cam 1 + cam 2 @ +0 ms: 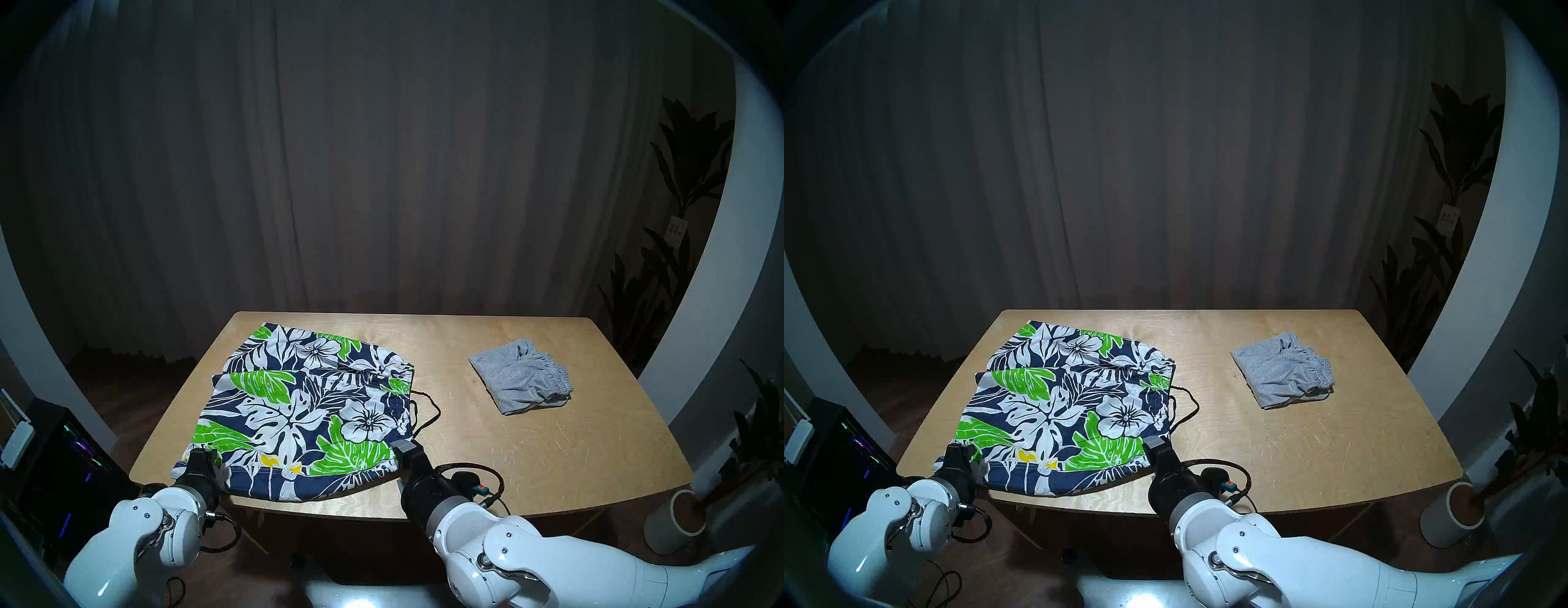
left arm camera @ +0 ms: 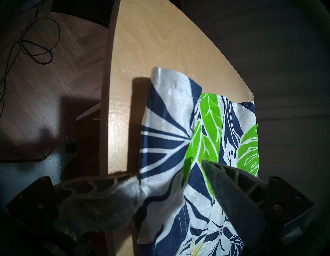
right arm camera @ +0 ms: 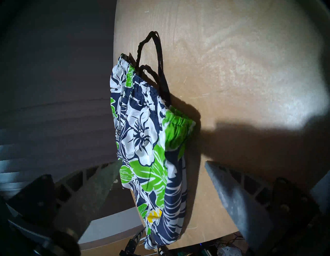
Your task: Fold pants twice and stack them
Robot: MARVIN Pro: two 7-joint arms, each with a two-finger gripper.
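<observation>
The left gripper point(image 2: 167, 171) sits at the near left corner of the floral shorts point(image 1: 305, 407), its fingers point(image 2: 232, 193) spread wide with the hem cloth between them; one finger lies under a bunched white fold, the other rests on top of the print. Whether they pinch the cloth I cannot tell. The right gripper point(image 3: 162, 171) hangs at the near right corner of the same shorts, its fingers point(image 3: 230, 186) released and standing wide, one on each side of the waistband edge, not closed on it.

The floral shorts lie flat on the left half of the worktop point(image 1: 530, 458), legs to the left, waist to the right, the near hem close to the worktop's front edge. The fabric is thin, smooth and woven: navy with large white flowers, bright green leaves and a small yellow patch. A dark braided drawstring point(image 1: 428, 407) loops out from the gathered waist onto bare wood.

Farther back on the right, well apart, the grey shorts point(image 1: 522, 382) lie folded into a compact packet, soft heathered knit with a ruffled elastic waist. The worktop is pale scratched plywood with rounded corners.
</observation>
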